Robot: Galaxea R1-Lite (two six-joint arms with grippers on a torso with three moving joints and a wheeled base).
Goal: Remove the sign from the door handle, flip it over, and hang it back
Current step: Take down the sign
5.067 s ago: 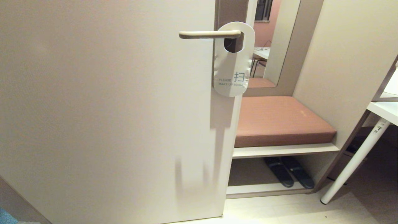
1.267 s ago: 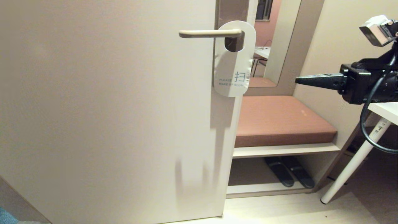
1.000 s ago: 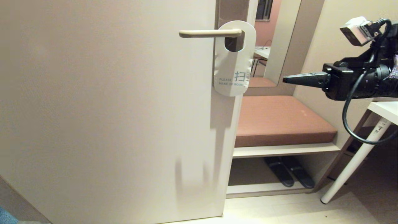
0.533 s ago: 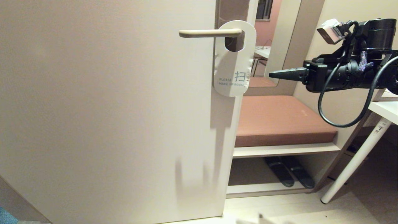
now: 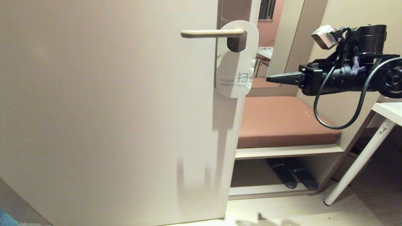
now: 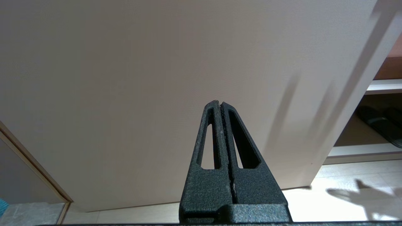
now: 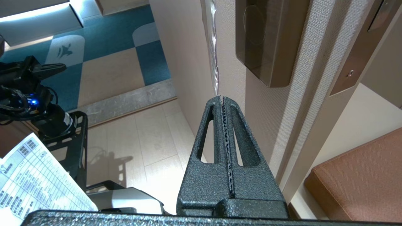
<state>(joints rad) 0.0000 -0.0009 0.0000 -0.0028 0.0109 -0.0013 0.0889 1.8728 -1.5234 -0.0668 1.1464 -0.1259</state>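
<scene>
Sign (image 5: 236, 59) white side out on handle (image 5: 212, 33), right gripper (image 5: 269, 78) jaws pressed together, level, clear gap from sign edge, right wrist view only: sign edge-on, left gripper (image 6: 221, 103) jaws together, low by door (image 6: 141, 78).

Open air lies between the right hand (image 5: 269, 78), its fingers pressed together and level, and the sign (image 5: 235, 67) hanging white side out on the door handle (image 5: 210, 33). Behind the sign the door (image 5: 110, 110) blocks passage. Below that gap sits the cushioned bench (image 5: 282, 121); a white tabletop (image 5: 388, 111) crowds the arm's right.
</scene>
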